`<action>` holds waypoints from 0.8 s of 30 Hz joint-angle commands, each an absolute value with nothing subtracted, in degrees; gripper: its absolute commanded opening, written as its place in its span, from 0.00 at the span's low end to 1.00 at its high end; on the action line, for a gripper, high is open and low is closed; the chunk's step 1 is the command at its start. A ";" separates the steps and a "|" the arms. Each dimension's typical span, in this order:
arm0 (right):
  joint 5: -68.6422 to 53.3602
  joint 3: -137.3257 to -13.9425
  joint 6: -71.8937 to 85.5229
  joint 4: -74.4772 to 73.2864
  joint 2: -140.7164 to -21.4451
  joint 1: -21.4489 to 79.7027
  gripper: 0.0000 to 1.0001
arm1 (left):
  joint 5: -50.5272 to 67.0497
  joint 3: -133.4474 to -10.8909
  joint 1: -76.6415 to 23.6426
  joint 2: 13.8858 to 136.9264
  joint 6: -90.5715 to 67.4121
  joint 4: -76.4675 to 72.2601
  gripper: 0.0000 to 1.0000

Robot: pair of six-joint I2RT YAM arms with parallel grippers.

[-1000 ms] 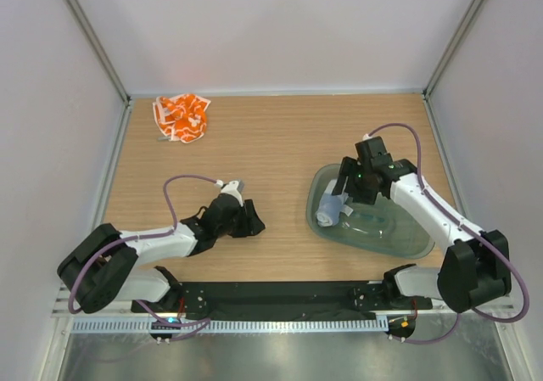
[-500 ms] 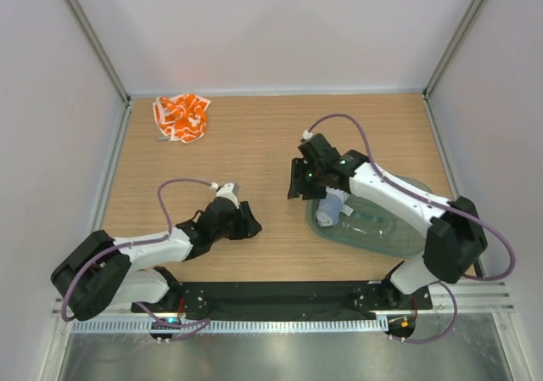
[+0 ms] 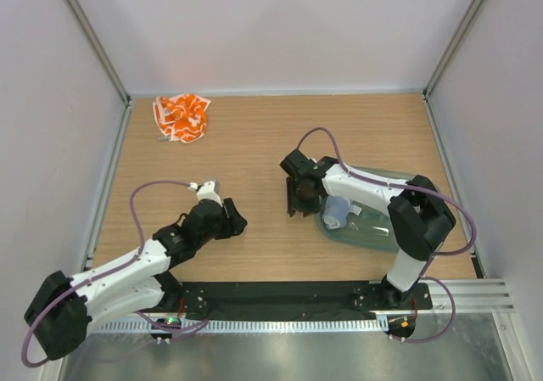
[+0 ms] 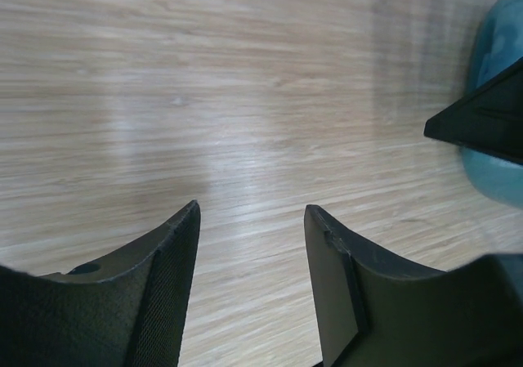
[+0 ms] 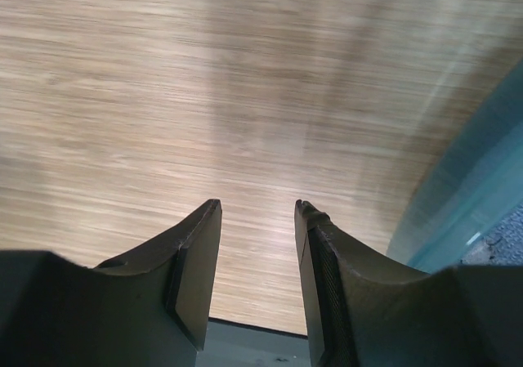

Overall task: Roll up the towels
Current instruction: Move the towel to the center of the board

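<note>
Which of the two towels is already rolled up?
The pale blue towel, a neat roll lying in the clear dish; the orange-and-white towel sits crumpled in the far left corner.

- Bare wood of the table (image 3: 254, 143) runs open from the middle to the back wall.
- An orange towel (image 3: 181, 118) fills the far left corner.
- A green tray (image 3: 366, 235) holding a rolled blue towel (image 3: 336, 212) blocks the near right.
- The right gripper (image 3: 299, 196) hangs just beside the tray's left rim.
- The left gripper (image 3: 229, 221) stands well apart from it, with bare wood between them.
</note>
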State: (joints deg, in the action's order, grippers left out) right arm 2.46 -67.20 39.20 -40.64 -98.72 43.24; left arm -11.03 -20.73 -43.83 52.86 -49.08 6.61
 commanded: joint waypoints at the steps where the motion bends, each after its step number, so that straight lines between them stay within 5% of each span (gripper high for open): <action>1: 7.91 -65.75 38.50 -45.26 -94.40 42.63 0.48 | -16.78 -26.35 -43.16 48.70 -48.96 15.63 0.57; 16: 7.74 -56.08 31.65 -50.10 -80.78 30.15 0.50 | -19.77 -40.68 -34.20 55.44 -43.33 25.48 0.66; 24: -2.81 -60.72 29.00 -46.85 -76.82 31.37 0.57 | -19.07 -54.21 -18.22 70.03 -44.03 29.27 0.68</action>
State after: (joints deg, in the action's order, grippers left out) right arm 2.04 -56.58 31.27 -48.60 -80.12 30.22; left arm -18.06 -49.95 -22.72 66.28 -44.53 27.90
